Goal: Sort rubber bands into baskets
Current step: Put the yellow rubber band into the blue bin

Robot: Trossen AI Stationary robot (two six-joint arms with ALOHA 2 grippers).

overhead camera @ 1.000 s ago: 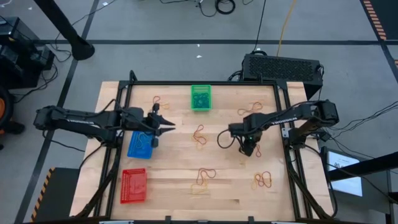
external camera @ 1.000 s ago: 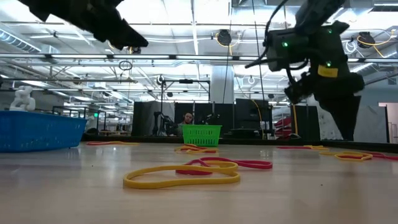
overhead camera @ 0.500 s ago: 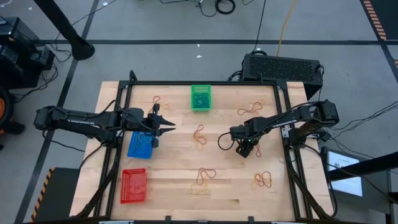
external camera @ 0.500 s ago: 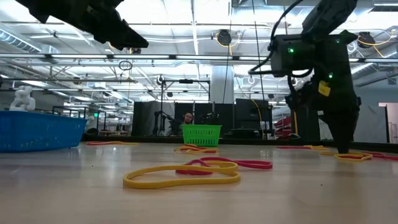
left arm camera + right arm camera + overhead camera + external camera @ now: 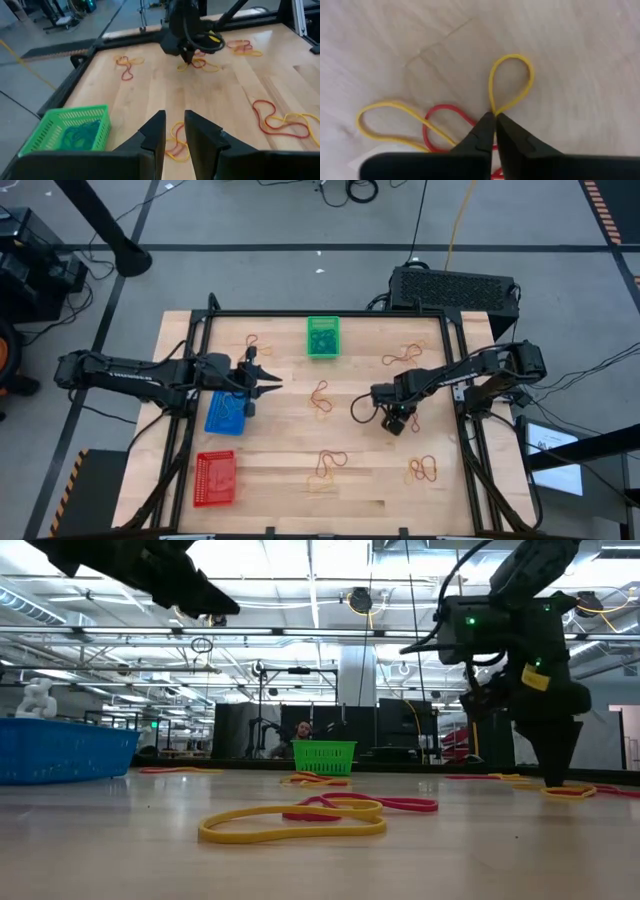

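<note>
Wooden table (image 5: 280,480): right jaws pinch thin yellow rubber band (image 5: 510,82); left jaws narrow.

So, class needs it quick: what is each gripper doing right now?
Left gripper: slightly open, empty, above blue basket.
Right gripper: shut on yellow rubber band.

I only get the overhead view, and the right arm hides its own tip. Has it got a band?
Observer: Yes. The right gripper is shut on a yellow band, pinched where its loop crosses.
Operator: Anything tangled with it?
Observer: A red band overlaps a yellow loop right beside the fingers.
Operator: How high is the left arm?
Observer: The low view shows the left gripper hanging well above the table.
</note>
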